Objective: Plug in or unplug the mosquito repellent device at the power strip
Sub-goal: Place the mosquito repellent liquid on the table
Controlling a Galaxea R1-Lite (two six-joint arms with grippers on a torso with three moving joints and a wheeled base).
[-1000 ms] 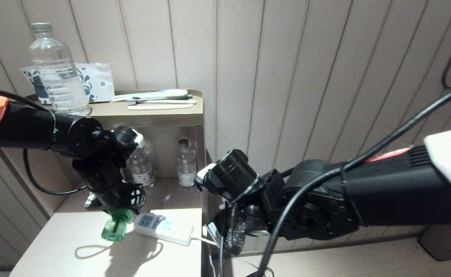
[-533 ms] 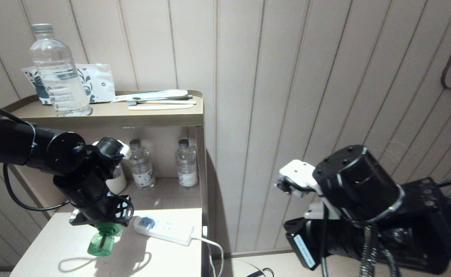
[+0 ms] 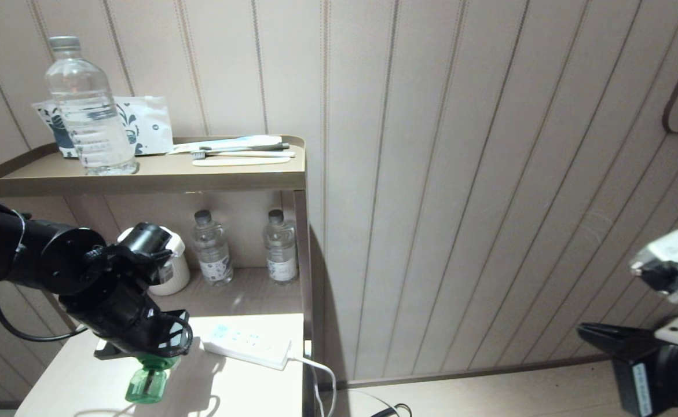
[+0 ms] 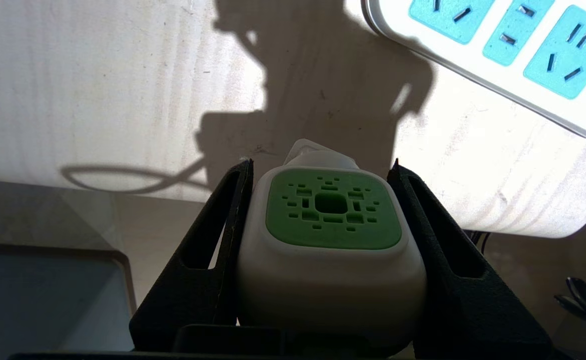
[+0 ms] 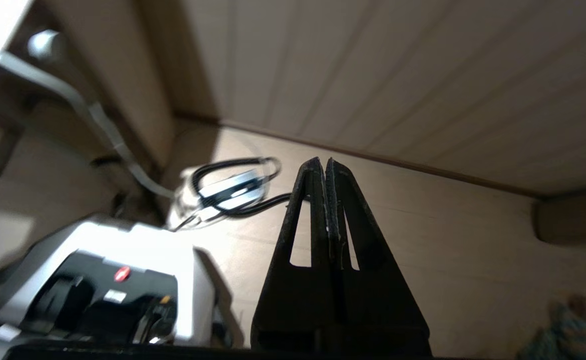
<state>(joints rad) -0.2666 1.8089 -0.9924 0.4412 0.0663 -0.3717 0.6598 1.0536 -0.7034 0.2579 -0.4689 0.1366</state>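
The left gripper (image 4: 323,240) clamps the mosquito repellent device (image 3: 149,379) (right gripper (image 5: 326,210) pinched empty); lower it upright, clear of the power strip (image 3: 247,346).

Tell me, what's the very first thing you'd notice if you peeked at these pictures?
The green mosquito repellent device, gripped in the left tool above the pale tabletop, just beside the white power strip and not plugged in. Next, the big clear water bottle standing on the top shelf. The right tool is pinched shut, low over the floor on the right.
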